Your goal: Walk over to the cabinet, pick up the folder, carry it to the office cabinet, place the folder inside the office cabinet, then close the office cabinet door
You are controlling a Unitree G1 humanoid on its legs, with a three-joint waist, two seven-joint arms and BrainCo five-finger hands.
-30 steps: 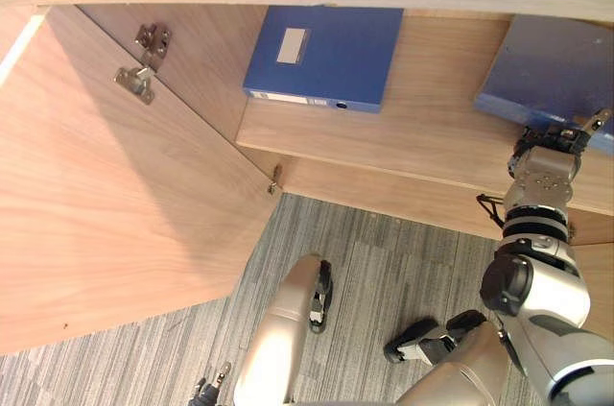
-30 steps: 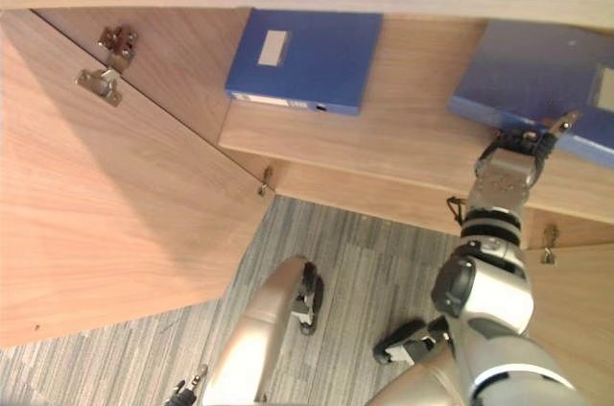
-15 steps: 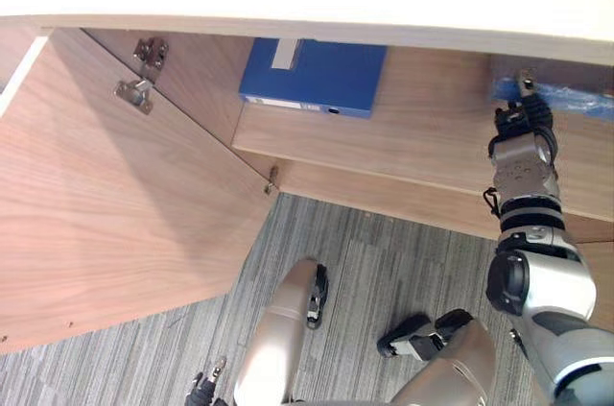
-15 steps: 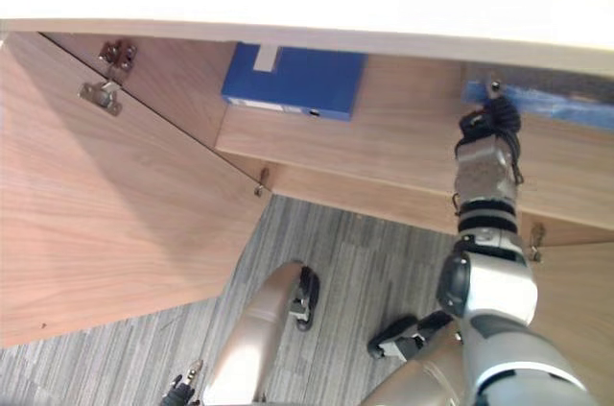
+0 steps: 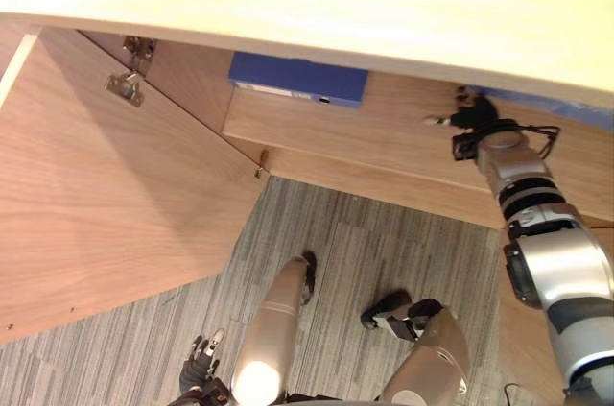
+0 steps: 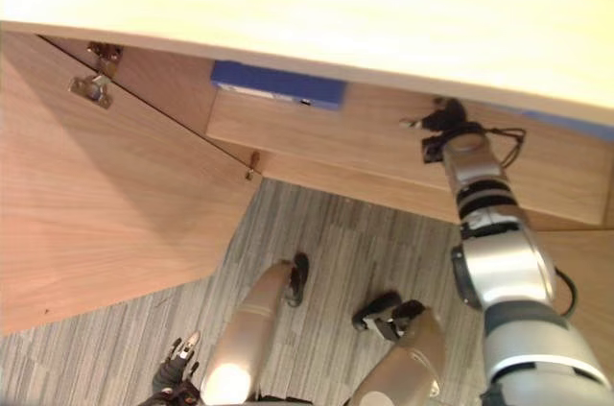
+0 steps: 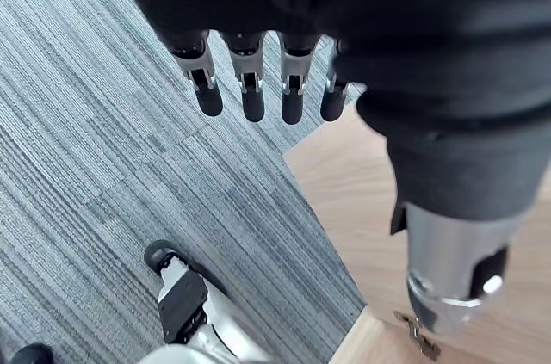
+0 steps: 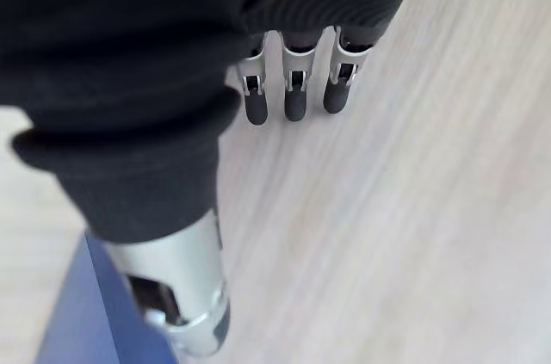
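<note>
Right wrist view, woodgrain cabinet [image 8: 387, 209], flat folder [image 8: 82, 330]

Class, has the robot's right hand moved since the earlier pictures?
Yes: the right hand has shifted along the shelf toward the left blue folder.

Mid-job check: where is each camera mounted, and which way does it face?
Left eye view: head, looking down into the open cabinet; right hand over the shelf, left hand over the carpet.
Right eye view: head, beside; same scene, both arms.
Left wrist view: left wrist, facing down past relaxed fingers at the carpet.
Right wrist view: right wrist, facing along straight fingers over the shelf; folder beside the thumb.
Shared: the shelf, in eye views and right wrist view.
</note>
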